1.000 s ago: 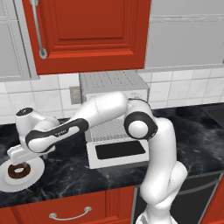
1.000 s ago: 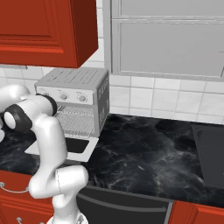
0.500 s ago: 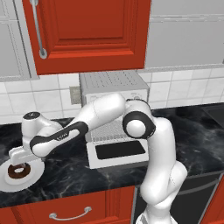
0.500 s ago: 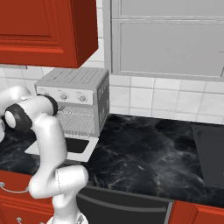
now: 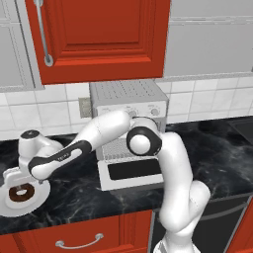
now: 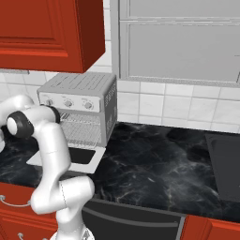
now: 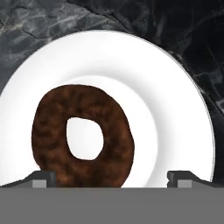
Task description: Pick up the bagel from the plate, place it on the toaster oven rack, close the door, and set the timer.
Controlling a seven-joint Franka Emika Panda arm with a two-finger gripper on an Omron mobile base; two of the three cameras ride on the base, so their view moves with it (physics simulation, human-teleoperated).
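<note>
i see my arm [image 5: 168, 163] as glossy white rounded segments, fat tubes joined by dark round joint caps, one at the elbow, another by the wrist. a black band with small pale lettering wraps the forearm. my gripper [image 7: 112, 177] ends in two small dark, blocky fingertips.

One bagel [image 7: 83, 135], one plate [image 7: 175, 100], one toaster oven [image 5: 129, 106].

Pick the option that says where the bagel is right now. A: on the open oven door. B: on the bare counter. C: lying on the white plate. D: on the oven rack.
C: the bagel lies flat on the plate, with the open hand just above it.
</note>
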